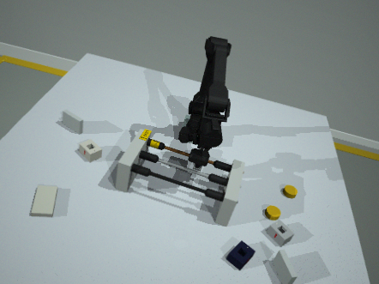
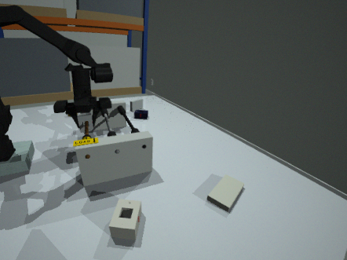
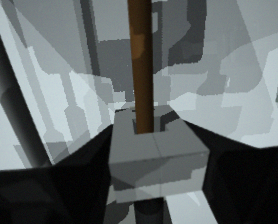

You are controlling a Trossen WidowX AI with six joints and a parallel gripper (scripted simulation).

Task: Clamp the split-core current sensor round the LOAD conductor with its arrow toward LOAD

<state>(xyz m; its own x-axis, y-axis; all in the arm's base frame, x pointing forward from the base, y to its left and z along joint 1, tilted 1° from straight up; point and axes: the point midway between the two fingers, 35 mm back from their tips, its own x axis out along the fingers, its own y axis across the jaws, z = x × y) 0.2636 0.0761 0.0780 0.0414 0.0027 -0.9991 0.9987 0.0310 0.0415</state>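
Observation:
The LOAD conductor, a copper-brown rod (image 1: 176, 150) (image 2: 86, 124) (image 3: 142, 65), runs between two end blocks. The yellow LOAD marker (image 1: 145, 135) (image 2: 85, 141) is on top of one block. The light grey sensor (image 3: 157, 151) sits around this rod in the wrist view, which passes through its square opening. Its two halves meet at a thin seam on the near side; whether it is latched cannot be told. My gripper (image 3: 146, 126) is shut on the sensor, a dark finger against each side. The sensor's arrow is not visible. In the top and exterior views the hand mostly hides the sensor.
Grey (image 1: 171, 165) and black (image 1: 180, 184) (image 2: 129, 123) conductors run beside it. A cream holed block (image 1: 84, 153) (image 2: 122, 230), cream slab (image 1: 44, 201) (image 2: 225, 192), dark blue block (image 1: 237, 259) (image 2: 141, 114), grey holed block (image 1: 278, 238), yellow discs (image 1: 273, 213) and upright plates (image 1: 72, 123) stand around.

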